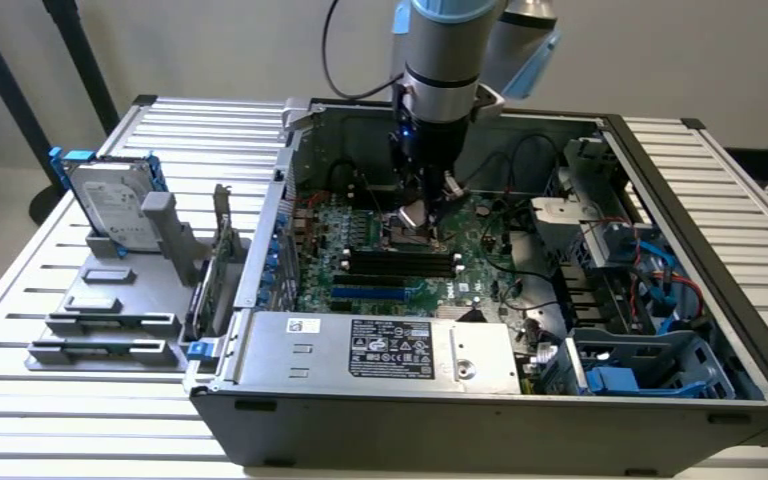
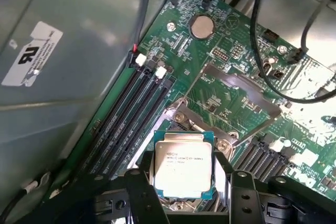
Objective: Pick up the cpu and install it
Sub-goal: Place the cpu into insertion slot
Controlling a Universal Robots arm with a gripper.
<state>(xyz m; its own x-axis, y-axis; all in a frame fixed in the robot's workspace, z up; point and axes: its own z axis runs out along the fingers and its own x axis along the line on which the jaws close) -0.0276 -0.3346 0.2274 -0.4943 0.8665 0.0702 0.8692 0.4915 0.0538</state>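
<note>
Robotics lab or test workshop: an open desktop PC case (image 1: 491, 420) lies on a slatted aluminium bench (image 1: 197, 125), an industrial robot arm (image 1: 444, 60) reaches in, and a grey fixture rack (image 1: 104, 325) holds a hard drive (image 1: 107, 205). Bare motherboard (image 2: 231, 40), plain wall (image 1: 224, 50) behind.

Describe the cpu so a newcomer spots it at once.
Inside the open computer case, over the green motherboard, find the black claw reaching down. The cpu is the small flat square gripped between its fingers: pale silver top with printed text and a thin green rim, unlike the dark memory slots nearby.
</note>
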